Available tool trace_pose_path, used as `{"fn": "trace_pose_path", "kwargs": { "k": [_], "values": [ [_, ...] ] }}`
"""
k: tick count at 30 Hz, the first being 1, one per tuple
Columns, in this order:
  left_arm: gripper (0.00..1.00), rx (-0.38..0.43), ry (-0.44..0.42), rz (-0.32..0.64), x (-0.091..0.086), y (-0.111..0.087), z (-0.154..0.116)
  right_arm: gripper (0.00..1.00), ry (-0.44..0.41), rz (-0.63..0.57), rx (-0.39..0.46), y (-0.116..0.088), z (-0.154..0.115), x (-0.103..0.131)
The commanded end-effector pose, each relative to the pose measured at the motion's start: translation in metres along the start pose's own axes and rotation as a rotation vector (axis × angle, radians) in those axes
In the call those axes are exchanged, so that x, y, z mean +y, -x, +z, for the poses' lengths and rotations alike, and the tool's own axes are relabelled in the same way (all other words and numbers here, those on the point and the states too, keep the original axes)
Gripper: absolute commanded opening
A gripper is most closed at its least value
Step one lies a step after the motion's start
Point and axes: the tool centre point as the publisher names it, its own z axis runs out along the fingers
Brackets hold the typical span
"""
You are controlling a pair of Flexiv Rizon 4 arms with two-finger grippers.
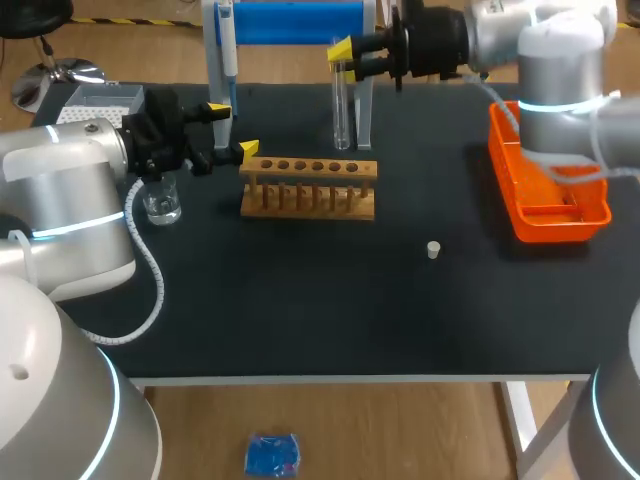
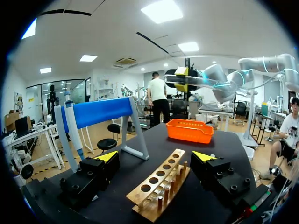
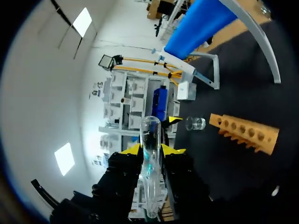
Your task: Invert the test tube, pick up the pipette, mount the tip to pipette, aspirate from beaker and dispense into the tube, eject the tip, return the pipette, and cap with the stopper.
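**Right gripper holds the tube behind the rack; left gripper open**

Nearest on the black table [image 1: 330,310], right of centre in the head view, a small pale stopper [image 1: 433,250] lies alone, well apart from everything else. Behind it, in the middle of the frame, the wooden rack [image 1: 308,187] stands crosswise with its row of holes facing up. At centre left a clear beaker [image 1: 160,200] sits near the left arm, apart from the rack.

Just above the beaker in the frame, the left gripper [image 1: 233,130] hangs beside the rack's left end. Its yellow-tipped fingers are spread wide and hold nothing. In the left wrist view the rack [image 2: 161,186] runs ahead between those fingers, and neither one touches it.

At the right edge an orange tray [image 1: 545,190] rests on the table under the right arm.

Farther back, at top centre, the right gripper [image 1: 345,58] is clamped on the glass tube [image 1: 342,100]. The tube hangs upright behind the rack, its lower end well above the table. The right wrist view shows it pinched between the two fingers [image 3: 133,150].

At the far edge stands the blue-topped stand [image 1: 300,20], with the pipette [image 1: 227,50] hanging at its left post.
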Motion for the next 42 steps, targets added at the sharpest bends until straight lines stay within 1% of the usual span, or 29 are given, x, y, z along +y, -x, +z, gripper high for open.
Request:
{"fn": "trace_pose_path", "kwargs": {
  "k": [1,3,5,6,8,18,20,23,25,27,34,37,39,42],
  "values": [
    [1.0,-0.005,0.0,0.001,0.0,-0.001,0.001,0.0,0.068,-0.018,0.052,0.006,0.0,-0.012],
    [1.0,-0.005,0.0,0.001,0.0,-0.001,0.001,0.0,0.05,-0.064,0.092,0.006,0.001,-0.014],
    [1.0,-0.005,0.0,0.001,0.0,-0.001,0.001,0.0,0.047,-0.092,0.091,0.006,0.001,-0.016],
    [1.0,-0.005,0.0,0.001,0.0,-0.001,0.001,0.0,0.027,-0.11,0.113,0.005,0.001,-0.018],
    [1.0,-0.005,0.0,0.001,0.0,-0.001,0.001,0.0,0.026,-0.12,0.113,0.005,0.001,-0.018],
    [1.0,-0.005,0.0,0.001,0.0,-0.001,0.001,0.0,-0.032,-0.077,0.19,0.009,-0.006,-0.015],
    [1.0,-0.005,0.0,0.001,0.0,-0.001,0.001,0.0,-0.059,-0.029,0.227,0.011,-0.008,-0.015],
    [1.0,-0.005,0.0,0.001,0.0,-0.001,0.001,0.0,-0.061,-0.024,0.21,0.014,-0.01,-0.013],
    [1.0,-0.005,0.0,0.001,0.0,-0.001,0.001,0.0,-0.081,0.013,0.234,0.016,-0.011,-0.012],
    [1.0,-0.005,0.0,0.001,0.0,-0.001,0.001,0.0,-0.081,0.0,0.22,0.017,-0.012,-0.012],
    [1.0,-0.005,0.0,0.001,0.0,-0.001,0.001,0.0,-0.097,-0.002,0.215,0.018,-0.014,-0.013],
    [1.0,-0.005,0.0,0.001,0.0,-0.001,0.001,0.0,-0.098,-0.002,0.199,0.021,-0.015,-0.013],
    [1.0,-0.005,0.0,0.001,0.0,-0.001,0.001,0.0,-0.098,-0.009,0.169,0.022,-0.015,-0.014],
    [1.0,-0.005,0.0,0.001,0.0,-0.001,0.001,0.0,-0.1,-0.012,0.165,0.022,-0.015,-0.014]
  ]
}}
